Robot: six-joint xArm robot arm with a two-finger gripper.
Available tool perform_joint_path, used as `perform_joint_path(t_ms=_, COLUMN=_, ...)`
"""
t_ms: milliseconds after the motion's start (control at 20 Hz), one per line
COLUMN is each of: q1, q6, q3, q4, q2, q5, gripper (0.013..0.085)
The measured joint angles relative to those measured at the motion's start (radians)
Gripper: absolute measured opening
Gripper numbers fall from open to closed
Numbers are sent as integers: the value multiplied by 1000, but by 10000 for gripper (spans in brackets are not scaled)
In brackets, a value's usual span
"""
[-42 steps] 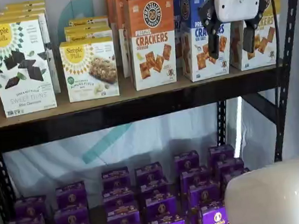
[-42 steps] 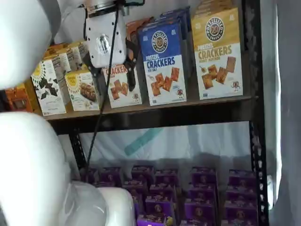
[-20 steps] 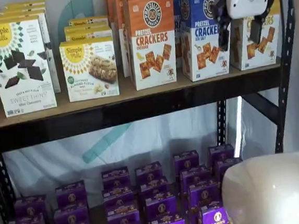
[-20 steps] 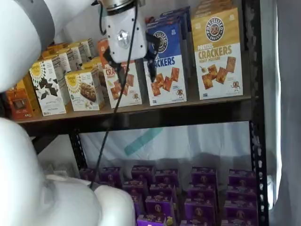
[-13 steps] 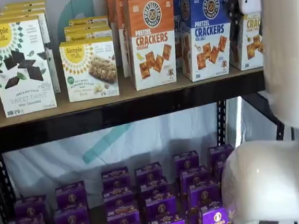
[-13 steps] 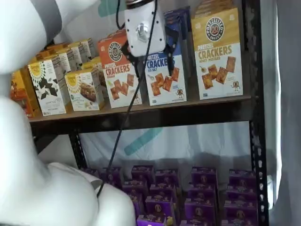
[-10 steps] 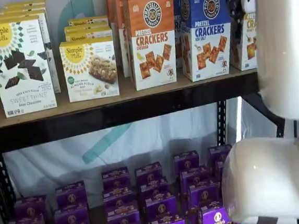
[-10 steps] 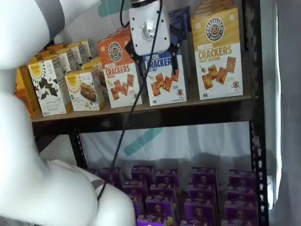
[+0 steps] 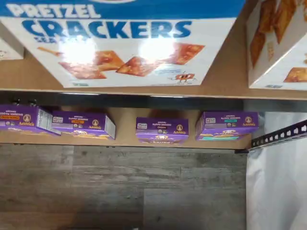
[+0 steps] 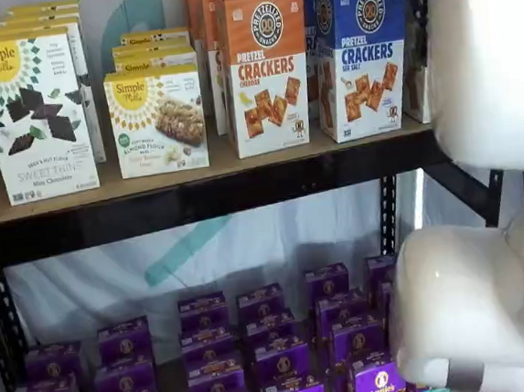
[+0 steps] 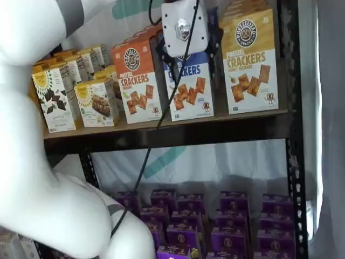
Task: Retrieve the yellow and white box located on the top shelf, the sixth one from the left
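The yellow and white box (image 11: 249, 59) stands at the right end of the top shelf (image 11: 178, 135), next to the black upright. My gripper (image 11: 188, 54) hangs in front of the blue Pretzel Crackers box (image 11: 188, 89), just left of the yellow and white box. Its black fingers (image 11: 163, 54) stand apart with nothing between them. In a shelf view my white arm (image 10: 488, 57) hides the gripper and nearly all of the yellow and white box. The wrist view shows the blue box (image 9: 124, 38) close up and a corner of the yellow and white box (image 9: 278, 43).
An orange Pretzel Crackers box (image 11: 137, 81) stands left of the blue one, with white Simple Mills boxes (image 10: 35, 115) further left. Several purple Annie's boxes (image 10: 275, 342) fill the lower shelf. A black perforated upright (image 11: 291, 108) bounds the shelf at the right.
My gripper has moved right along the top shelf, from in front of the orange box to in front of the blue box. My arm now covers the right side of a shelf view.
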Motion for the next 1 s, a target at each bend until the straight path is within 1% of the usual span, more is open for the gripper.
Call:
perform_joint_path(t_ms=100, q1=-22, q6=-21, q3=-24, q4=8, q2=27, q5=8, gripper=850)
perform_joint_path(t_ms=200, q1=-35, q6=-34, q3=-31, q4=8, q2=39, q5=-3, gripper=850)
perform_joint_path(t_ms=350, q1=-56, q6=-54, q3=-32, q4=22, q2=45, q5=-28, gripper=850)
perform_joint_path(t_ms=500, q1=-63, q6=-63, q3=-32, q4=12, q2=53, q5=-49, gripper=850)
perform_joint_path(t_ms=600, q1=-73, q6=-72, q3=-41, q4=20, q2=66, q5=-46, gripper=850)
perform_joint_path(t_ms=850, q1=-90, q6=-90, q3=-33, q4=23, q2=71, q5=-87, gripper=850)
perform_joint_path(t_ms=1000, q1=-111, q6=-109, q3=-55, q4=42, q2=94, q5=-70, gripper=850)
